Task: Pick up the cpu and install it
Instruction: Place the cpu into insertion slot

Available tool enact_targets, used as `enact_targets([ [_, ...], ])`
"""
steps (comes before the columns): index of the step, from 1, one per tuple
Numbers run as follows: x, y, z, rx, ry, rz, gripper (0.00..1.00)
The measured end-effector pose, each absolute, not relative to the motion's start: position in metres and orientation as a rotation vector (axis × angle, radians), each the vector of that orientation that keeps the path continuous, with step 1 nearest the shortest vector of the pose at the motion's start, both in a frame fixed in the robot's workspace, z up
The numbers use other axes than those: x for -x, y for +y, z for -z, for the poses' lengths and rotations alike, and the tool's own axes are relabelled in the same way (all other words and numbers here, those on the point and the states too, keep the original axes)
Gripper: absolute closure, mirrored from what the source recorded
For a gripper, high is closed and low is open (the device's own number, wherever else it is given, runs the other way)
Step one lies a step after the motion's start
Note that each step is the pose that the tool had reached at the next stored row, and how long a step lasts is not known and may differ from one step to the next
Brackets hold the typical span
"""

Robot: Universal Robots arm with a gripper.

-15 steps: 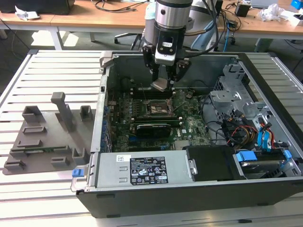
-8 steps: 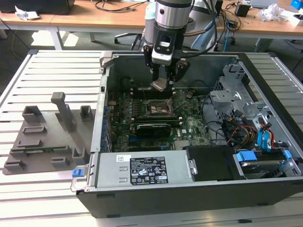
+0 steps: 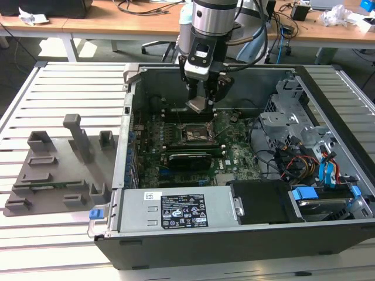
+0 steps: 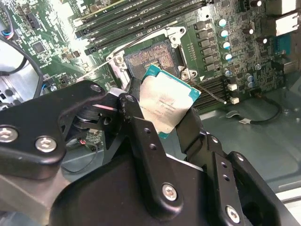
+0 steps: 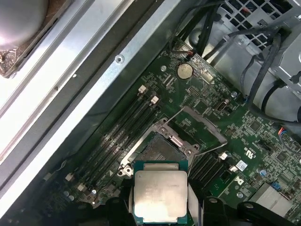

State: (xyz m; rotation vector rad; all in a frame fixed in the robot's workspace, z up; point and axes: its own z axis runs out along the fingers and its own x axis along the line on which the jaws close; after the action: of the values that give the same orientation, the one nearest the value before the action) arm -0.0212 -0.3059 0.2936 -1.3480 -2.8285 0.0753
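Open computer case [image 3: 176, 249] | gripper [image 4: 163, 112] clamps cpu [image 5: 160, 195] | silvery top, green edge

Arm [image 3: 214, 17] upright — gripper [image 3: 203, 100] (pointing down) clamps cpu [image 4: 164, 106].

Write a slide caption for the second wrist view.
Tool gripping the cpu by two opposite edges, close to the open socket on the green motherboard.

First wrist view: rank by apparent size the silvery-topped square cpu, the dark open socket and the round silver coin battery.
1. silvery-topped square cpu, though nearness inflates it.
2. dark open socket, partly hidden behind it.
3. round silver coin battery, clearly smallest.
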Motion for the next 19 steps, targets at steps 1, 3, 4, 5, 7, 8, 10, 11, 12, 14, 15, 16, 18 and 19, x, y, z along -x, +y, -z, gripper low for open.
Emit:
enact_targets([
  [1,0.0212,-0.3059,-0.2936,1.358,-2.824,-0.075,0.45],
  [3,0.0212,-0.3059,-0.2936,1.377,-2.814,-0.075,0.45],
  [4,0.0212,-0.3059,-0.2936,1.387,-2.809,-0.075,0.45],
  [5,0.0212,-0.3059,-0.2936,1.405,-2.8,-0.076,0.45],
  [7,0.0212,-0.3059,-0.2936,1.439,-2.782,-0.076,0.45],
  [8,0.0212,-0.3059,-0.2936,1.449,-2.777,-0.076,0.45],
  [10,0.0212,-0.3059,-0.2936,1.469,-2.766,-0.076,0.45],
  [11,0.0212,-0.3059,-0.2936,1.481,-2.759,-0.076,0.45],
  [12,0.0212,-0.3059,-0.2936,1.496,-2.751,-0.076,0.45],
  [14,0.0212,-0.3059,-0.2936,1.534,-2.729,-0.076,0.45],
  [15,0.0212,-0.3059,-0.2936,1.545,-2.722,-0.075,0.45],
  [16,0.0212,-0.3059,-0.2936,1.555,-2.716,-0.076,0.45],
  [18,0.0212,-0.3059,-0.2936,1.586,-2.698,-0.075,0.45],
  [19,0.0212,-0.3059,-0.2936,1.596,-2.692,-0.075,0.45],
])
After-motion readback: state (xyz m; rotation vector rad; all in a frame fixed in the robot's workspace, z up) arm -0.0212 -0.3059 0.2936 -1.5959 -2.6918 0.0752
